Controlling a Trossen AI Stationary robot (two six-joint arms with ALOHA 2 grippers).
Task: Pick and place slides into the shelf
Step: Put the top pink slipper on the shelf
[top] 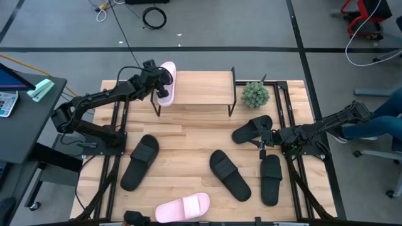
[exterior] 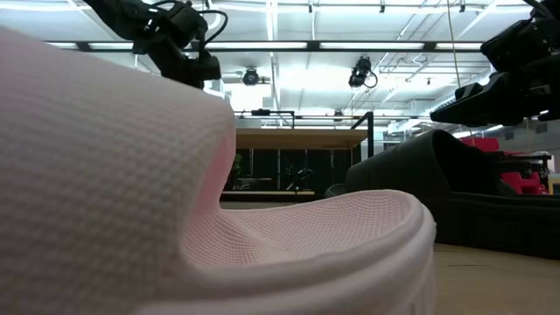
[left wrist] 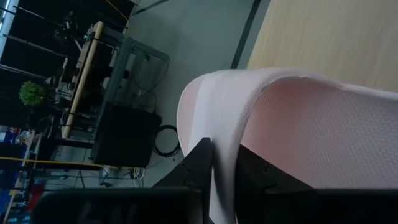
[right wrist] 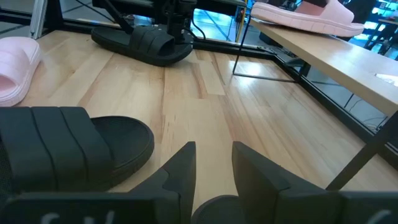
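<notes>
My left gripper (top: 162, 81) is shut on a pale pink slide (top: 167, 80) at the left end of the shelf (top: 201, 88). In the right wrist view this slide (right wrist: 305, 15) lies along the shelf's top board (right wrist: 348, 59). My right gripper (top: 262, 145) hovers narrowly open over the table's right part, between two black slides (top: 252, 129) (top: 271, 179), touching nothing. In its wrist view a black slide (right wrist: 68, 146) lies beside the fingers. A second pink slide (top: 182, 208) lies sole-down at the near edge. Two more black slides (top: 139, 161) (top: 229, 174) lie flat on the table. My left gripper pinches the pink slide's side edge (left wrist: 222, 158) between its two fingers (left wrist: 198, 169), coming from the table's left. The slide looks laid along the shelf's top board (left wrist: 336, 37); whether it rests on the board or hangs just above it, I cannot tell.
A small green plant (top: 255, 94) stands at the shelf's right end. The near pink slide (exterior: 262, 236) fills the low view. The rest of the shelf's top board is bare. A desk with a keyboard (top: 6, 103) stands left of the table, and cables lie on the floor beyond.
</notes>
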